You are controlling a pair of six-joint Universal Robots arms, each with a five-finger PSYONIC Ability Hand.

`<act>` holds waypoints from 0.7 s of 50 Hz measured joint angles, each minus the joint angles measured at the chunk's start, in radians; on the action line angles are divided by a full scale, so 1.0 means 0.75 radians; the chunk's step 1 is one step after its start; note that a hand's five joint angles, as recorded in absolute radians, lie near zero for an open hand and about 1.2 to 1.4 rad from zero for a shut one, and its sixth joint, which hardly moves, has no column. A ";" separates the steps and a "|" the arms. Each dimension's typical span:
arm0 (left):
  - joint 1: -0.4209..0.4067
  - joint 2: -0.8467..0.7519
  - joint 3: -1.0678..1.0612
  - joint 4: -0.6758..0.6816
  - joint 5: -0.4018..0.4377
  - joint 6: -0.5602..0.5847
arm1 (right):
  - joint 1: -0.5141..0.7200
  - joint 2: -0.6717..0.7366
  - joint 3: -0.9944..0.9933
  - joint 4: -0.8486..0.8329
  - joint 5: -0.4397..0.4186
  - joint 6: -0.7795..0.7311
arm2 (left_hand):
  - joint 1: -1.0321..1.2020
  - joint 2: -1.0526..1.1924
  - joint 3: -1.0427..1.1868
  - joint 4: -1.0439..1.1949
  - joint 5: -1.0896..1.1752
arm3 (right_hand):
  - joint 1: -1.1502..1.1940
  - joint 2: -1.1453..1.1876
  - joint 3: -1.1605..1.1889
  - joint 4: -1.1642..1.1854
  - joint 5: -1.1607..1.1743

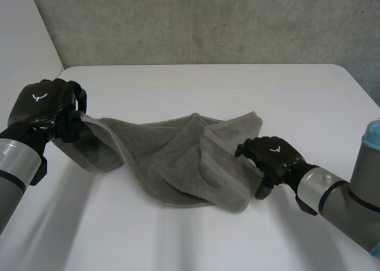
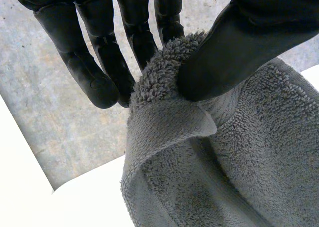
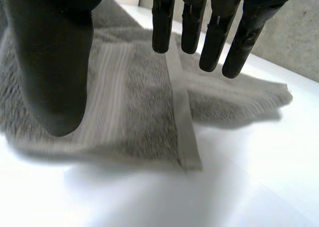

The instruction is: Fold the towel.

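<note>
We see a wide white surface [image 1: 178, 235], with a rough grey concrete wall [image 1: 208, 21] standing behind it at 12 o'clock. A rumpled grey terry-cloth towel [image 1: 178, 158] lies across the middle of the surface. Its layers are bunched and partly lapped over one another, and a flat woven band runs along the hem at its 3 o'clock end. Its 9 o'clock end is lifted off the surface. There we find the black left hand [image 1: 44, 104], raised near the surface's 9 o'clock edge. In its wrist view its thumb presses a fold of the towel's edge against its fingers [image 2: 137, 33], so it has the cloth pinched. At about 4 o'clock of the towel is the black right hand [image 1: 276, 155], by the hemmed end. In its wrist view we see its fingers [image 3: 215, 38] straight and spread away from the thumb, with the towel's corner below the palm and nothing grasped. We cannot tell whether it touches the cloth.
</note>
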 measured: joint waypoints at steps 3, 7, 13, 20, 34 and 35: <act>0.000 -0.001 -0.004 0.001 0.001 0.001 | -0.025 -0.022 0.060 -0.010 -0.023 -0.065 | 0.000 0.000 0.000 0.000 0.000 | 0.000 0.000 0.000 0.000 0.000; 0.000 -0.002 -0.007 0.003 0.001 0.001 | -0.036 -0.034 0.121 -0.024 -0.060 -0.121 | 0.000 0.000 0.000 0.000 0.000 | 0.000 0.000 0.000 0.000 0.000; -0.004 -0.002 -0.016 0.007 0.000 -0.001 | -0.039 -0.026 0.194 -0.100 -0.124 -0.182 | 0.000 0.000 0.000 0.000 0.000 | 0.000 0.000 0.004 0.004 0.035; -0.014 -0.002 -0.025 0.013 0.000 -0.001 | -0.026 0.024 0.197 -0.188 -0.137 -0.187 | 0.000 0.000 0.000 0.000 0.000 | 0.046 0.066 0.087 0.093 0.151; -0.013 -0.003 -0.038 0.016 0.000 0.000 | 0.002 0.117 0.143 -0.267 -0.113 -0.180 | 0.000 0.000 0.000 0.000 0.000 | 0.179 0.186 0.203 0.202 0.254; -0.013 -0.003 -0.039 0.016 0.000 0.000 | 0.005 0.121 0.141 -0.271 -0.110 -0.180 | 0.000 0.000 0.000 0.000 0.000 | 0.189 0.195 0.214 0.212 0.264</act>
